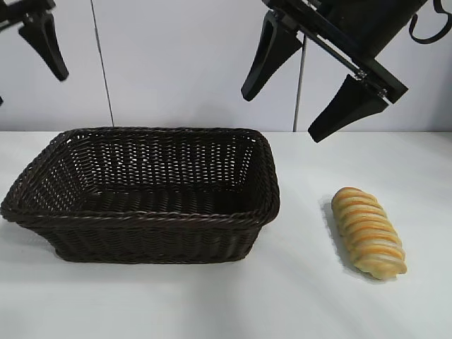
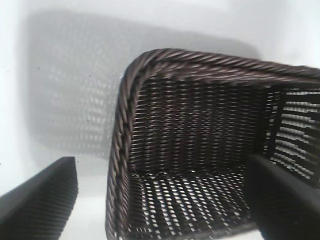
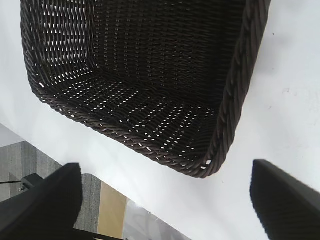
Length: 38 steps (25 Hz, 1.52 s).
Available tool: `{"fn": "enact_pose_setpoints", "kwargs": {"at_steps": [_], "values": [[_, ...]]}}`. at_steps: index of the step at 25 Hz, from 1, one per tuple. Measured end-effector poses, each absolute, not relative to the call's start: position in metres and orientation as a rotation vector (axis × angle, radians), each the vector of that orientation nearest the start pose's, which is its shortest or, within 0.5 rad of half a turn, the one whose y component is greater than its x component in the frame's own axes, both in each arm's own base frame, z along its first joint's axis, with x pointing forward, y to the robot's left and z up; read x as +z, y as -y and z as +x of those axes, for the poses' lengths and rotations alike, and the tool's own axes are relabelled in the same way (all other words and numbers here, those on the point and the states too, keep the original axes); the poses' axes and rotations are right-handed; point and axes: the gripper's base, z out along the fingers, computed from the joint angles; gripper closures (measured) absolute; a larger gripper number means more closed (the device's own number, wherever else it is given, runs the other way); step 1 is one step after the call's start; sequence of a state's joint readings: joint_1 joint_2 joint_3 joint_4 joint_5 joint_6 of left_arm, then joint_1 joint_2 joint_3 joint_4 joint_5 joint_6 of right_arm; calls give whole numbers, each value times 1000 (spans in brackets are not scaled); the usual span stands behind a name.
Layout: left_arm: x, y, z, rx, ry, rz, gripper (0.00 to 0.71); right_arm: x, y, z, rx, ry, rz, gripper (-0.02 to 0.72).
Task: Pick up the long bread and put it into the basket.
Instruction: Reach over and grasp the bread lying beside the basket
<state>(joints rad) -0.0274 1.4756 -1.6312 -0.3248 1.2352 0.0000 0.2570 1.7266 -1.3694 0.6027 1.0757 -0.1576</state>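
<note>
While the long bread (image 1: 369,232) lies untouched on the table (image 1: 304,296) just right of the empty basket (image 1: 141,215), the right gripper (image 1: 311,88) hangs spread wide high behind it, needing to drop and straddle the loaf, and the left gripper (image 2: 160,200) idles open above the basket's far left.

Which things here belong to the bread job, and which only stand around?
For the job:
- long bread, on the table right of the basket
- basket, nothing in it
- right pincer, open, raised above the bread

Only around:
- white table
- left pincer, raised at far left
</note>
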Motion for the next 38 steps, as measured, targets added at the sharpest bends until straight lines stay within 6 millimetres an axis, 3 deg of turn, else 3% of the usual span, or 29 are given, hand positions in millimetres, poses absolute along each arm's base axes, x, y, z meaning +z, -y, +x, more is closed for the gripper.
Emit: {"fn": "enact_pose_setpoints", "kwargs": {"at_steps": [3,5,9,11,14,18,22,25,32,38], "values": [[468,30,235,-373,-2363,53,62,275,-134,330,832,-2824,-258,73],[491,28,195,-355,-2266,52,62,275,-134,330,832,-2823,-259,73],[526,23,94,-318,-2021,68,62,275,-133,330,822,-2824,-269,73],[527,17,37,-247,-1909,62,62,275,-133,330,815,-2826,-272,73],[508,7,-32,-140,-1794,34,62,274,-133,330,807,-2827,-275,73],[467,-3,-90,-42,-1698,-20,62,274,-132,330,799,-2829,-279,73],[419,-19,-113,80,-1665,-169,62,274,-132,330,796,-2829,-280,73],[387,-25,-113,123,-1677,-237,62,274,-132,330,794,-2830,-281,73],[331,-9,-60,-22,-1954,-161,62,274,-132,330,791,-2830,-283,73],[278,-7,-27,-22,-2174,-156,62,274,-132,330,790,-2831,-284,73]]}}
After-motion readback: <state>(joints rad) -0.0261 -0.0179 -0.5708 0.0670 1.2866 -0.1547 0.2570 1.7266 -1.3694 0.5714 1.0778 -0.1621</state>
